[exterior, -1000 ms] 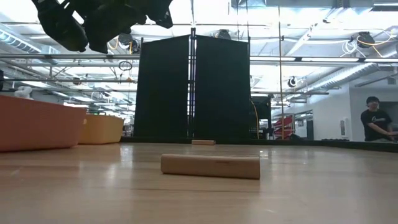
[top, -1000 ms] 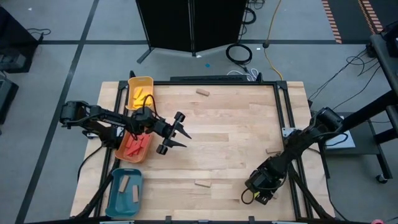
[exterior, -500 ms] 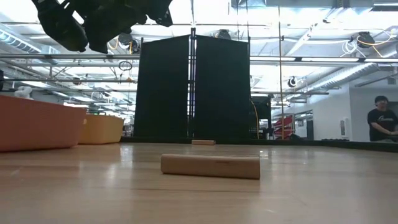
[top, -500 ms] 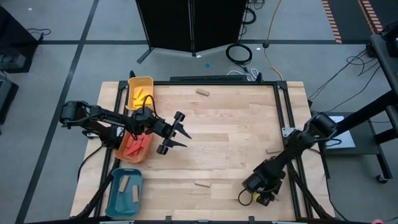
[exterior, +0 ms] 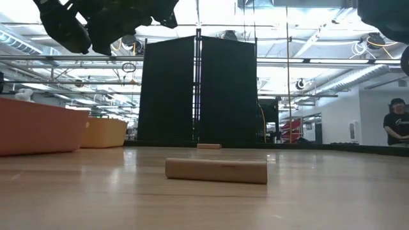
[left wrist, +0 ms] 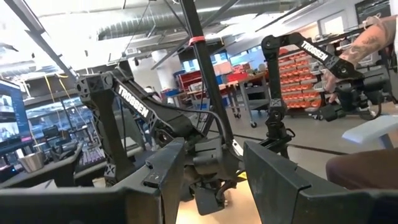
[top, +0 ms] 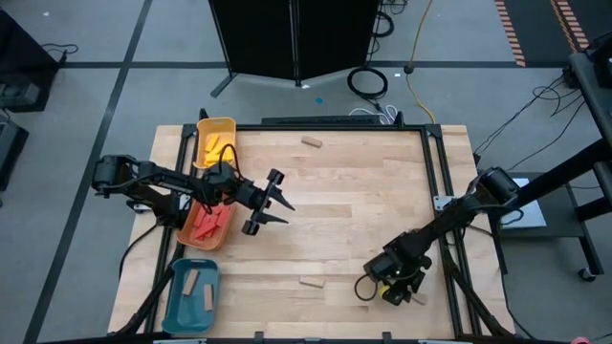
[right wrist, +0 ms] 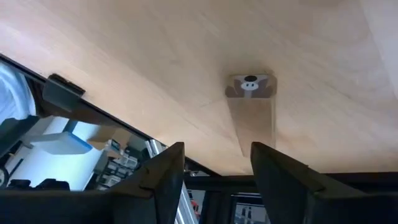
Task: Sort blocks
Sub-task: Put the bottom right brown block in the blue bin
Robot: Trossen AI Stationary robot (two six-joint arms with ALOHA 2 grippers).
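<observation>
Three tan blocks lie flat on the wooden table [top: 354, 191]: one near the front edge [top: 309, 282], one at the far edge [top: 312, 141], one at the right [top: 418, 230]. The low view shows the near block [exterior: 216, 170] and the far one [exterior: 209, 146]. My right gripper [top: 409, 292] [right wrist: 217, 149] hovers open over the table, to the right of the near block. My left gripper [top: 283, 212] [left wrist: 214, 149] is held open in the air beside the orange tray [top: 203, 225], with nothing between its fingers.
At the table's left stand a yellow tray [top: 215, 143] with yellow blocks, the orange tray with red blocks, and a teal tray [top: 192, 294] with tan blocks. A small grey camera mount [right wrist: 250, 87] sits at the table's edge. A person [exterior: 397, 124] stands far behind the table.
My right gripper has moved along the near edge toward the table's left, nearer to the tan block there. Its fingers have stayed open. The blocks have not moved.
</observation>
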